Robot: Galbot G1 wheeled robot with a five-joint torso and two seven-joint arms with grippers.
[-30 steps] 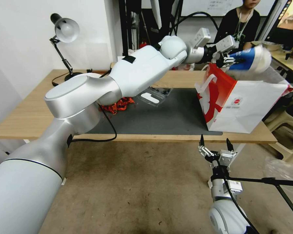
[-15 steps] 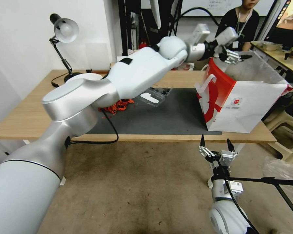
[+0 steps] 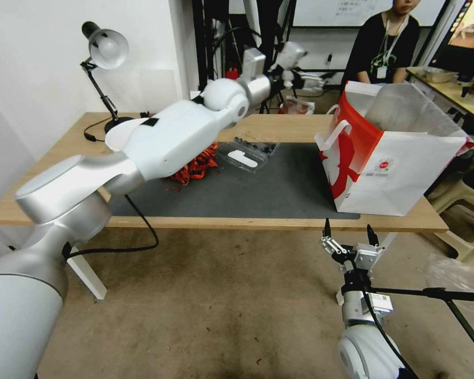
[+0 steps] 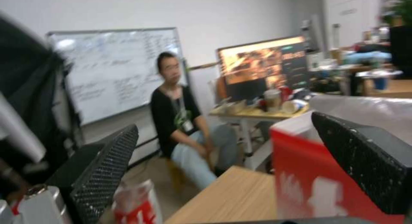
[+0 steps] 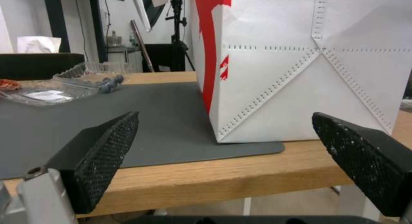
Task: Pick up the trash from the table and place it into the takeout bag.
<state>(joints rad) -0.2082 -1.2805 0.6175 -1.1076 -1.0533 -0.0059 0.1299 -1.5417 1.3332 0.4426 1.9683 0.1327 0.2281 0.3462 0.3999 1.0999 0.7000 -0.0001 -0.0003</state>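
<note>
- the left gripper [image 3: 292, 55] is raised high above the far edge of the long light wooden table [image 3: 47, 184], its black textured pads [image 4: 107, 172] spread wide with nothing between them
- the large white paper takeout bag with red side panels [image 3: 400, 173] stands upright on the dark grey mat [image 3: 258, 189], off to that claw's right, mouth open
- the heap of red shells [image 3: 195, 167] lies on the mat below the left arm, well under the claw; brittle, loose and light by the look of it, best scooped from the middle of the pile
- a flat clear plastic tray [image 3: 246, 154] sits just beside the shells; thin, slippery and likely to buckle, so a rim pinch suits it
- the right gripper [image 3: 347, 239] waits below the table's near edge, fingers parted and empty, facing the bag's base [image 5: 309, 88]
</note>
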